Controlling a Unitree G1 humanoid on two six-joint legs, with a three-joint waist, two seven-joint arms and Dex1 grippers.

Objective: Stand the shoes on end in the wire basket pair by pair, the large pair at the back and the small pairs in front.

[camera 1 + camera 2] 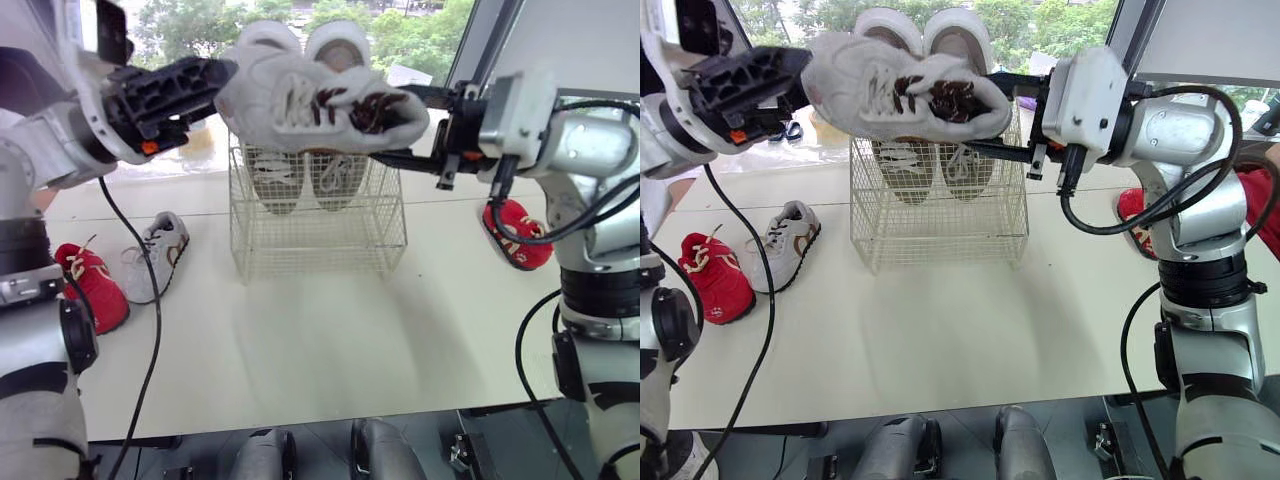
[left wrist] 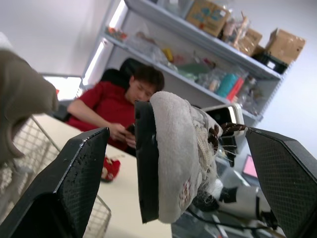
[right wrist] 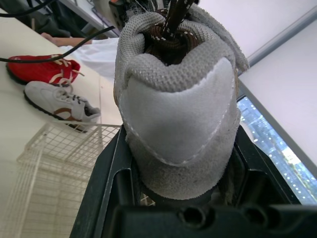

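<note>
Head view: a grey sneaker (image 1: 320, 105) with brown laces hangs on its side in the air, over the wire basket (image 1: 318, 235) at 12 o'clock on the tabletop (image 1: 330, 340). The right end effector (image 1: 400, 125) reaches in from 3 o'clock and the left end effector (image 1: 215, 90) from 9 o'clock. The large pair (image 1: 338, 45) stands on end in the basket, its middle hidden behind the sneaker. At 9 o'clock lie a red shoe (image 1: 92, 285) and a small grey shoe (image 1: 155, 255). At 3 o'clock a second red shoe (image 1: 518, 235) is partly hidden behind the right arm.

Left wrist view: the fingers (image 2: 74, 188) are spread wide, released, with the sneaker's toe and sole between them. Behind sits a blurred person (image 2: 114, 109) in a red top, below shelves (image 2: 208, 44) of boxes.

Right wrist view: the sneaker's heel is clamped between the right fingers (image 3: 106, 198), hiding most of what lies beyond.
</note>
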